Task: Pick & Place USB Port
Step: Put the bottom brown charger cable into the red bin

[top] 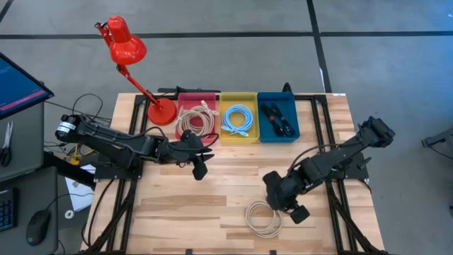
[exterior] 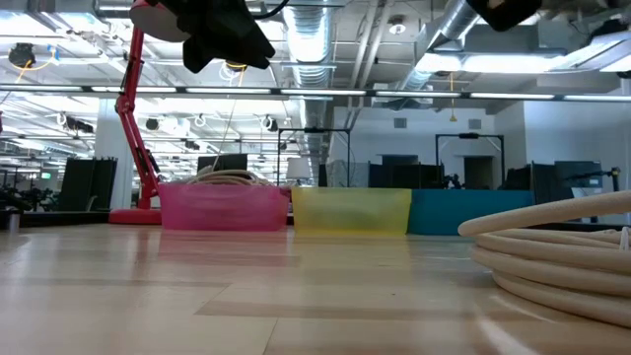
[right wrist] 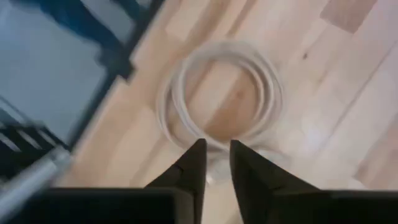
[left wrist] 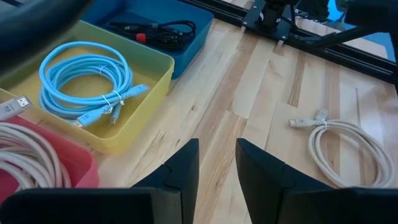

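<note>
While three coloured bins stand in a row at the far edge of the tabletop [top: 212,205], a coiled white cable [top: 263,217] is seen lying alone on the bare wood near the front edge, well apart from them. It is taken to be the USB cable of the task, not yet picked up. The right claw [top: 288,204] is held just beside and above this coil, its fingers [right wrist: 188,167] drawn close together with only a narrow gap between them and nothing gripped; in its wrist view they are aimed at the near rim of the loop, a placing judged to serve a pinch on the bundled strands and not on the hollow middle.

The left claw [top: 199,165] is kept in mid-table, in front of the red bin [top: 197,113], its fingers [left wrist: 185,163] slightly parted and empty, apparently waiting clear of the other arm's path. A similar white cable [top: 196,119] is already coiled in the red bin, which suggests the sorting is by colour and that this bin is the likely destination. A light blue cable [top: 238,119] is held in the yellow bin [top: 238,117], and a black cable [top: 278,119] in the blue bin [top: 278,117]. A red desk lamp [top: 127,49] stands at the far left corner beside the bins.
</note>
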Robot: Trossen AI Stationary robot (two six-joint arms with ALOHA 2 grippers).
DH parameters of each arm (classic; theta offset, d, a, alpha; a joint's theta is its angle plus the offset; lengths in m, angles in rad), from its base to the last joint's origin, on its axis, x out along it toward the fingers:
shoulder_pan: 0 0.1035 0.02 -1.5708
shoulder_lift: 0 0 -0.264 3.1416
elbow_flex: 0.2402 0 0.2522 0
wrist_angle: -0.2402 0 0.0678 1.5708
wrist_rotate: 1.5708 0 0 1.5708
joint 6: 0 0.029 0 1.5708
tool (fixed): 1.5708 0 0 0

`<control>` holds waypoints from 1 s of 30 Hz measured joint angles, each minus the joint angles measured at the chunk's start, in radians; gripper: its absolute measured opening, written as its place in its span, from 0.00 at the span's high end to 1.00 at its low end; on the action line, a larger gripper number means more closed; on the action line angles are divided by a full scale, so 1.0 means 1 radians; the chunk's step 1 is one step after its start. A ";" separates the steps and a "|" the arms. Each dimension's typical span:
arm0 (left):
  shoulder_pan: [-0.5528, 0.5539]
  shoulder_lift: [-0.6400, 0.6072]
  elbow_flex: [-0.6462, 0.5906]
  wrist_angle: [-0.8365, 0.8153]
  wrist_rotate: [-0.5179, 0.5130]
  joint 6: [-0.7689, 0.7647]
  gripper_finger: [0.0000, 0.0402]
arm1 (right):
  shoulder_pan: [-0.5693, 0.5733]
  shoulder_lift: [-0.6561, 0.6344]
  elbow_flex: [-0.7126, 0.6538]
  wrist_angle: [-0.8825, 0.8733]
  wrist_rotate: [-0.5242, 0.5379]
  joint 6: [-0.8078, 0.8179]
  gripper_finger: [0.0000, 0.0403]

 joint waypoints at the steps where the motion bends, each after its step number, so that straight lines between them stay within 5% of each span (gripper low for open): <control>1: 0.000 0.000 0.000 -0.001 0.000 0.000 0.74 | 0.006 0.014 0.015 -0.030 0.022 -0.034 0.84; 16: 0.000 0.000 0.000 -0.002 0.000 0.000 0.74 | 0.015 0.215 0.025 -0.046 0.021 -0.020 0.42; 30: 0.000 0.000 0.000 -0.002 0.000 0.000 0.74 | 0.083 0.386 0.027 0.081 -0.090 0.067 0.50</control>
